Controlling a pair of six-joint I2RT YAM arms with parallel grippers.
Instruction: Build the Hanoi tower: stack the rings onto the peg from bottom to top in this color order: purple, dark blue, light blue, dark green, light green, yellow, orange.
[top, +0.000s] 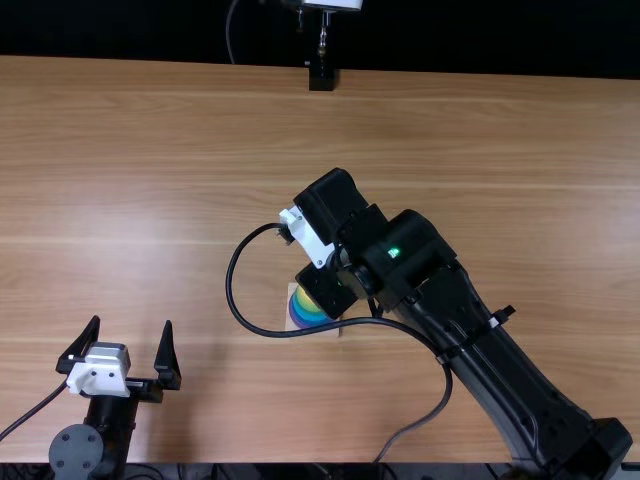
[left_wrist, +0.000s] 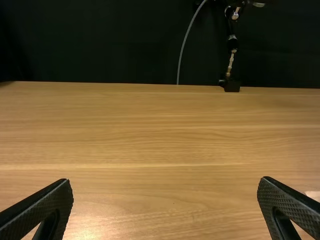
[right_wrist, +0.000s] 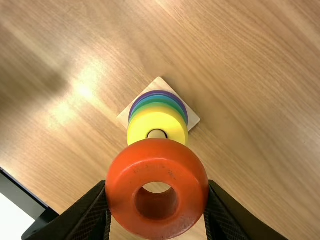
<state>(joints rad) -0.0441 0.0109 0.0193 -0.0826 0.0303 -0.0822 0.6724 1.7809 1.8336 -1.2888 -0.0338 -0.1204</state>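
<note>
Over the middle of the table, my right gripper (top: 326, 290) is above the ring stack (top: 303, 314), its fingertips hidden under the arm. In the right wrist view the right gripper (right_wrist: 157, 187) is closed around the orange ring (right_wrist: 157, 222). Beyond that ring, the peg (right_wrist: 157, 134) shows in the hole of the yellow ring (right_wrist: 150, 119), with green, blue and purple edges beneath. They rest on a square wooden base (right_wrist: 192, 120). The orange ring appears above the peg, apart from it. My left gripper (top: 132, 323) stands open and bare at the near left; the left gripper (left_wrist: 166, 180) has widely parted fingers.
A loose black cable (top: 232, 290) loops from the right arm past the left of the stack. A small black mount (top: 321, 77) stands at the table's far edge. The right arm stretches across the table's right half.
</note>
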